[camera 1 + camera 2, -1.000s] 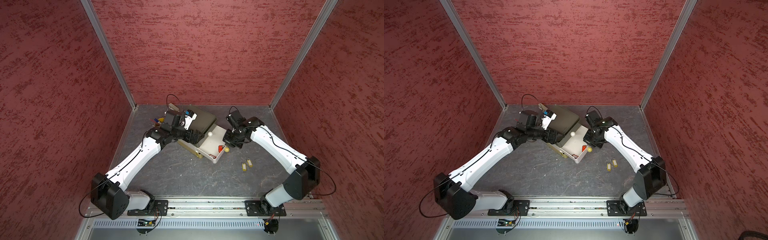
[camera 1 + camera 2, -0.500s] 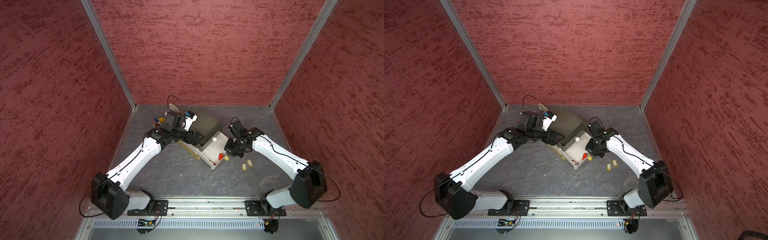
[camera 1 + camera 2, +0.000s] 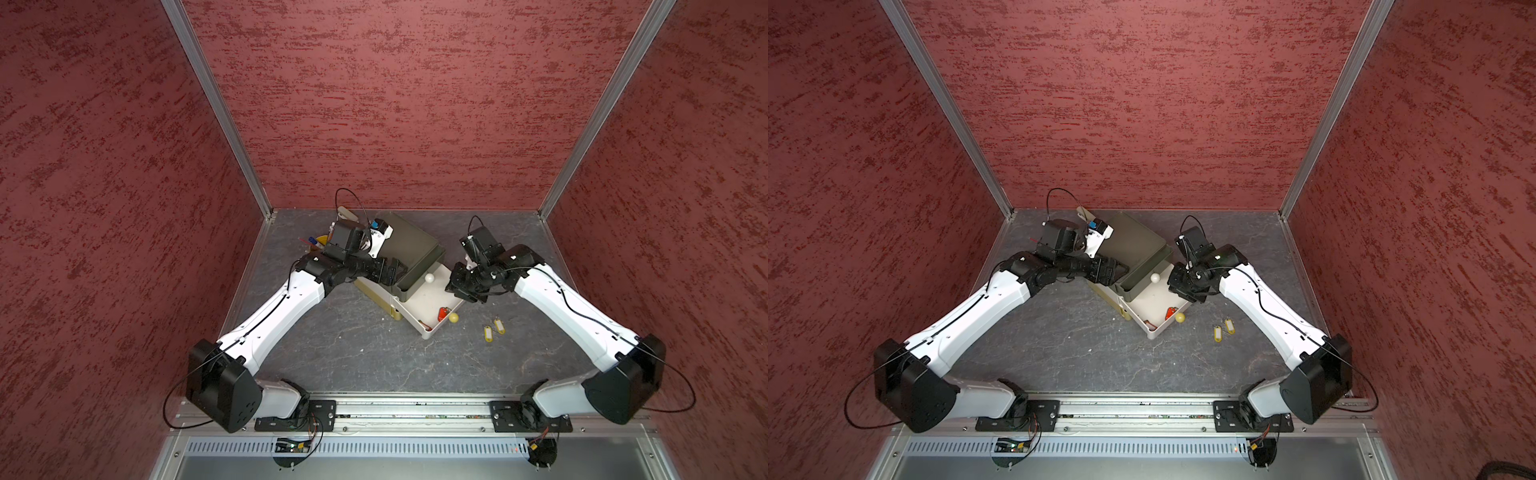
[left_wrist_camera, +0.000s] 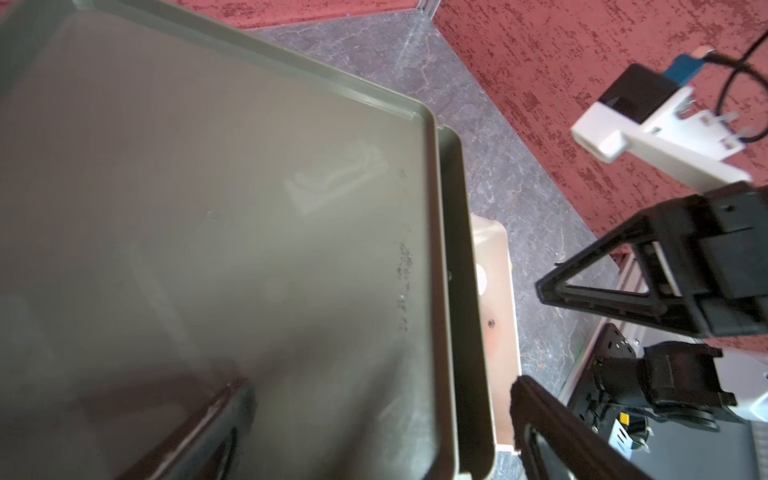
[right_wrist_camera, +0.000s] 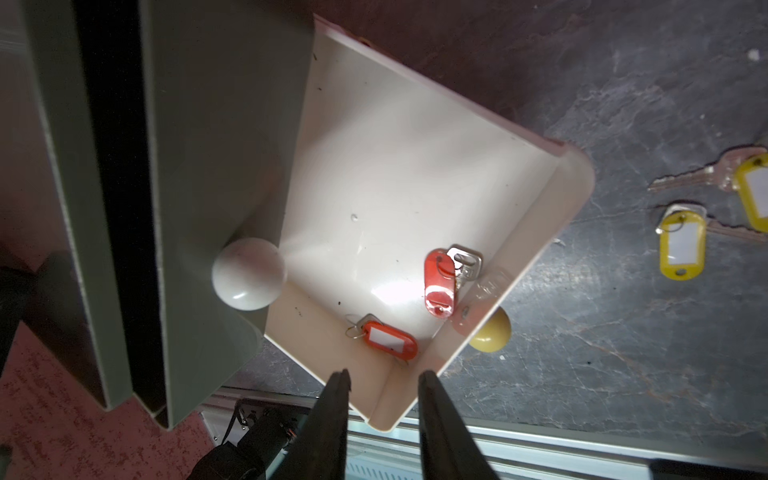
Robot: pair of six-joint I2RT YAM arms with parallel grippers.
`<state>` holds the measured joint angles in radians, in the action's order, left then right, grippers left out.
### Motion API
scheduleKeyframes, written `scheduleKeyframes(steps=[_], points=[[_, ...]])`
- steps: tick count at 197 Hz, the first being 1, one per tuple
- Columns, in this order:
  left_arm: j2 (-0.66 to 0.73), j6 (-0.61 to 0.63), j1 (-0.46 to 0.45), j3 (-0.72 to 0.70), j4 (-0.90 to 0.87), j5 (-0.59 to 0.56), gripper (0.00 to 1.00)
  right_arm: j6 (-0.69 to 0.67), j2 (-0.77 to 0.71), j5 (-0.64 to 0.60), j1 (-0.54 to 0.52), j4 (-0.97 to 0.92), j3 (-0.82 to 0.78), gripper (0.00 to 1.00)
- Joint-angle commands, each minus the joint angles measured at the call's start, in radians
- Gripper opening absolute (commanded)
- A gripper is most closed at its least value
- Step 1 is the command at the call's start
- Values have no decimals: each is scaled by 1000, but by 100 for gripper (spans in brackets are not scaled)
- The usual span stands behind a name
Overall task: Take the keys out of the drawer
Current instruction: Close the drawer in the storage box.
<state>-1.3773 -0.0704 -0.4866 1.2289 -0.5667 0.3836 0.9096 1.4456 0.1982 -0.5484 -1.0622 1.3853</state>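
Keys with red tags (image 5: 439, 282) lie in the open drawer (image 5: 552, 199) — keys with yellow tags (image 5: 681, 245) lie out on the table (image 3: 374, 353).

Both red-tagged keys rest on the drawer floor near its front wall, close to the yellow knob (image 5: 490, 332). The yellow pair lies close together on the robot's right of the drawer, near it but not touching. The right gripper (image 5: 384, 378) hangs above the drawer's front corner, jaws apart and empty. The left gripper (image 3: 394, 271) sits at the near edge of the olive cabinet (image 3: 411, 249), jaws spread wide — whether it touches the cabinet is unclear.
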Motion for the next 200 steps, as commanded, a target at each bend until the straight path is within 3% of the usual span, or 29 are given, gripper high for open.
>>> scheduleKeyframes(steps=[1,56,113,136,155,166,200], points=[[-38,-29,14,-23,-122,-35,100,-35,90,4,1,52,30,32],[-28,-26,26,-43,-125,-37,100,-62,265,-19,19,166,160,32],[-23,-25,27,-64,-112,-27,100,-57,316,-6,19,285,201,32],[-16,-33,26,-79,-102,-20,100,-85,318,-6,20,178,218,35],[-8,-32,27,-78,-102,-22,100,-150,339,-23,17,-25,279,48],[-5,-30,28,-74,-103,-23,100,-190,334,-34,15,-101,285,51],[-4,-36,29,-80,-89,-14,100,-265,301,-18,10,-156,240,57]])
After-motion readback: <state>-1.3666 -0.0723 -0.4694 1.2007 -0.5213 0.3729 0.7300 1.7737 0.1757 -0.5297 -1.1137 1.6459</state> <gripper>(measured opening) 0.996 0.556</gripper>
